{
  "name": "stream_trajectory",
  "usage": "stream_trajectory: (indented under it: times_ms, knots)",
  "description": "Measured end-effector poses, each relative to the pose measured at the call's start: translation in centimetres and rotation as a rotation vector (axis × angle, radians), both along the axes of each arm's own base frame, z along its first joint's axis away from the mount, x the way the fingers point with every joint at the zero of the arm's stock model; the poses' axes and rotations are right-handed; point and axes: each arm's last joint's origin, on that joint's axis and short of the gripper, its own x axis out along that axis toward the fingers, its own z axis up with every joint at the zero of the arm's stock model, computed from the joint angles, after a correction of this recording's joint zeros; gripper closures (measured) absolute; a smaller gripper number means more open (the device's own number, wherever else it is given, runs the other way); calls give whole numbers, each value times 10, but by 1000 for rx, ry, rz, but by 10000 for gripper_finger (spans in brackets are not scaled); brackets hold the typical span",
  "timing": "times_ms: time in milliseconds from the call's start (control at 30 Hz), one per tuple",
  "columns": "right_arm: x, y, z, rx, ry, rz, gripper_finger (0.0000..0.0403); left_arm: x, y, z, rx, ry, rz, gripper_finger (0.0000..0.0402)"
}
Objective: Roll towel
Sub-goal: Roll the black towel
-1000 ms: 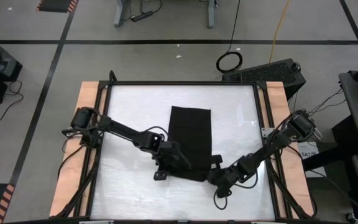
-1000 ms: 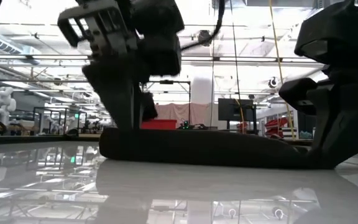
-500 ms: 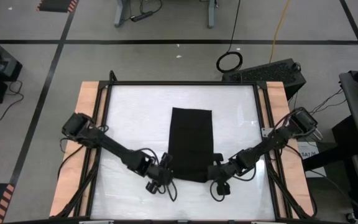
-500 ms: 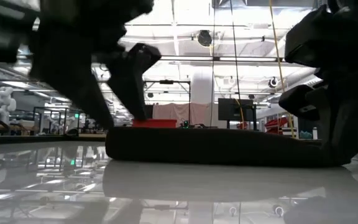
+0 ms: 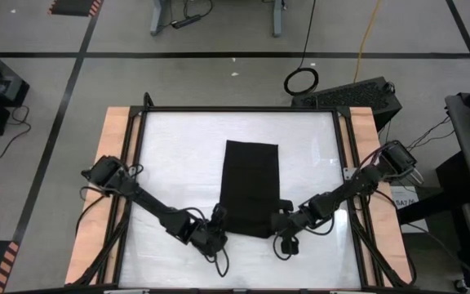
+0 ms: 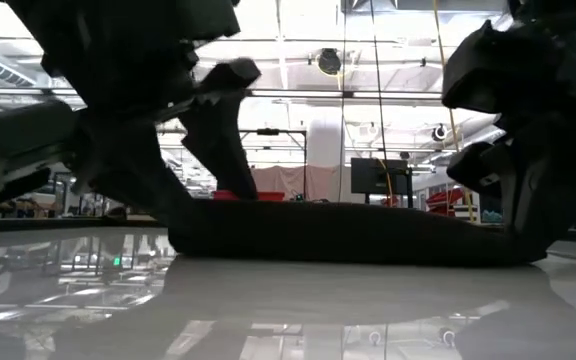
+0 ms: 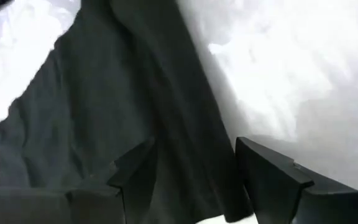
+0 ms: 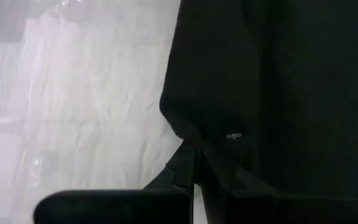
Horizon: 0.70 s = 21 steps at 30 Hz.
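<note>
The black towel [image 5: 251, 184] lies flat, lengthwise from far to near, in the middle of the white tabletop [image 5: 178, 155]. My left gripper [image 5: 219, 217] is open at the towel's near left corner. In the left wrist view one finger [image 7: 132, 177] stands over the cloth and the other [image 7: 269, 174] over bare table, either side of the towel's edge [image 7: 219, 124]. Whether they touch it I cannot tell. My right gripper [image 5: 282, 214] is shut at the near right corner. My right gripper pinches the towel's near right corner [image 8: 191, 140] between its two shut fingers, slanting down from the table's right side. The cloth puckers into a small fold just ahead of the fingertips. The rest of the towel [image 6: 338, 232] lies on the table.
Wooden rails [image 5: 114, 163] and a black frame run along the table's left and right sides. Bare white tabletop lies left and right of the towel and beyond its far end [image 5: 251, 126]. Both arms reach in low from the left and right sides.
My left gripper has stayed at the towel's near left corner. It has rolled about its own axis, and its fingers have opened. The towel has stayed flat where it was.
</note>
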Motion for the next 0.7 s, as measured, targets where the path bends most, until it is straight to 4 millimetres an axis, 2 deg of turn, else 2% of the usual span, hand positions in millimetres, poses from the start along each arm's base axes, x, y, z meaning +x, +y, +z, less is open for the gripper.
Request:
stream_trajectory:
  times_ms: [167, 367, 500, 700]
  knots:
    - [5, -2, 2, 40, -22, -5, 401, 0, -2, -8, -67, 42, 12, 180]
    - [7, -1, 4, 83, -38, 14, 401, 10, 18, -11, -234, 86, 167, 192]
    - [8, 1, 5, 126, -29, 25, 401, 17, 34, -12, -392, 161, 202, 250]
    - [7, 4, 6, 217, 9, 13, 401, 27, 58, -13, -677, 320, 163, 380]
